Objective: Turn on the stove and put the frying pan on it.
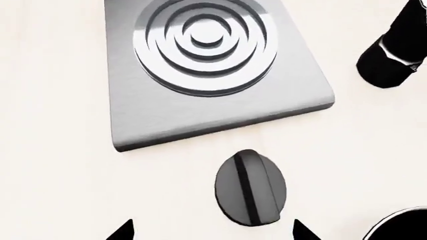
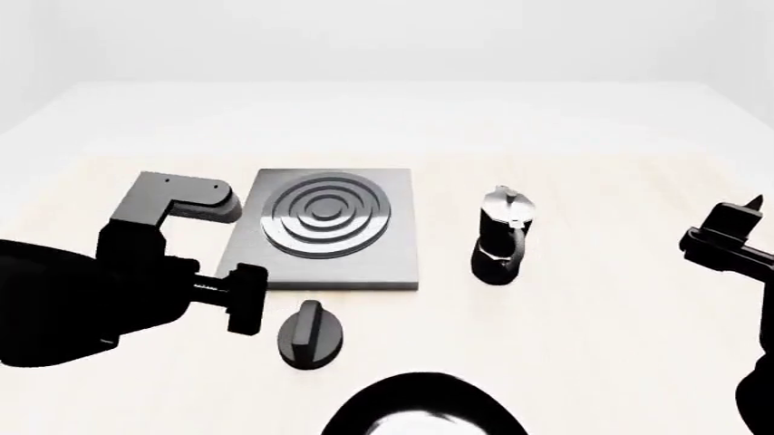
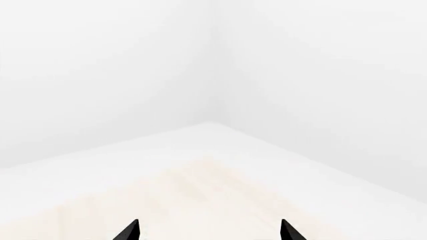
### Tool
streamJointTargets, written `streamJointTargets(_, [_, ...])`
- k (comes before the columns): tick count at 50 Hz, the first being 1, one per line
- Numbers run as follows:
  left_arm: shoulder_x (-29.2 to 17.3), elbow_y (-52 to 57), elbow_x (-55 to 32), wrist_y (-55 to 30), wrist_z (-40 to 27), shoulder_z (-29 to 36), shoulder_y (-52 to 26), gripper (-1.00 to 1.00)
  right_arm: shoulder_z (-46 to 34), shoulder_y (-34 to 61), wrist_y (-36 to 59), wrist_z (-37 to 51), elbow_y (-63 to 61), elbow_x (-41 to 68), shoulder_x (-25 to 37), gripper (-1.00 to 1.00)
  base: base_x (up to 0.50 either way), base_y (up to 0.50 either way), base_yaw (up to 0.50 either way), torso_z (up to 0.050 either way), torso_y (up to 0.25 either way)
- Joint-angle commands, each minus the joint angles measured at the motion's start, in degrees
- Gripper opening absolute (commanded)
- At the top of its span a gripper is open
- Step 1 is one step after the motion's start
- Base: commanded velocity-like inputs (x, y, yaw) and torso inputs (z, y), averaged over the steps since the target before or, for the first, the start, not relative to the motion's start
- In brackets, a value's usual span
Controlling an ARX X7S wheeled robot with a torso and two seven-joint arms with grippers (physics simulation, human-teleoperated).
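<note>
One pale surface [image 2: 581, 326] carried one stove [image 2: 362, 263], one frying pan [image 2: 418, 408] at the near edge, one moka pot [image 2: 502, 237] right of the stove, and one knob [image 2: 311, 333] just near of the slab. The left end effector [image 1: 212, 231] hovered spread near the knob, touching nothing; the right end effector [image 3: 210, 231], also spread and empty, was well right over open room.
</note>
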Motion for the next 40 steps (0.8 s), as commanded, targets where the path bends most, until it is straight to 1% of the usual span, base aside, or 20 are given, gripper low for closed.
streamJointTargets(1, [-1.68, -6.13, -3.55, 1.36, -4.11, 5.81, -1.35, 1.00, -0.16, -0.88, -1.20, 0.14, 0.97, -0.10, -0.11, 1.00, 0.00, 0.00, 0.00, 0.000, 0.000])
streamJointTargets(6, [-2.80, -6.33, -5.68, 3.15, -6.64, 6.63, -1.26, 1.00, -0.14, -1.19, -1.62, 0.12, 1.32, -0.05, -0.19, 1.00, 0.00, 0.00, 0.00, 0.000, 0.000])
streamJointTargets(11, [-3.82, -6.58, -6.22, 3.86, -7.28, 6.88, -1.27, 1.00, -0.34, -1.06, -1.70, 0.16, 1.55, 0.03, -0.12, 1.00, 0.00, 0.00, 0.00, 0.000, 0.000])
streamJointTargets(18, [-2.65, -8.46, -3.52, 3.21, -4.36, 7.12, -2.90, 1.00, -0.52, -1.01, -1.98, 0.16, 1.96, 0.18, -0.17, 1.00, 0.00, 0.00, 0.00, 0.000, 0.000])
streamJointTargets(31, [-1.91, -12.53, 1.23, 2.71, -0.86, 8.46, -5.93, 1.00, -1.05, -1.95, -3.22, 0.31, 2.63, 0.14, -0.45, 1.00, 0.00, 0.00, 0.00, 0.000, 0.000])
streamJointTargets(35, [-0.93, -14.13, 5.24, 2.45, 2.04, 9.40, -6.71, 1.00, -1.23, -2.13, -3.41, 0.31, 2.80, 0.18, -0.45, 1.00, 0.00, 0.00, 0.00, 0.000, 0.000])
streamJointTargets(40, [-0.40, -14.83, 7.89, 2.55, 4.31, 10.31, -6.74, 1.00, -0.88, -2.36, -3.54, 0.24, 2.81, 0.31, -0.39, 1.00, 0.00, 0.00, 0.00, 0.000, 0.000])
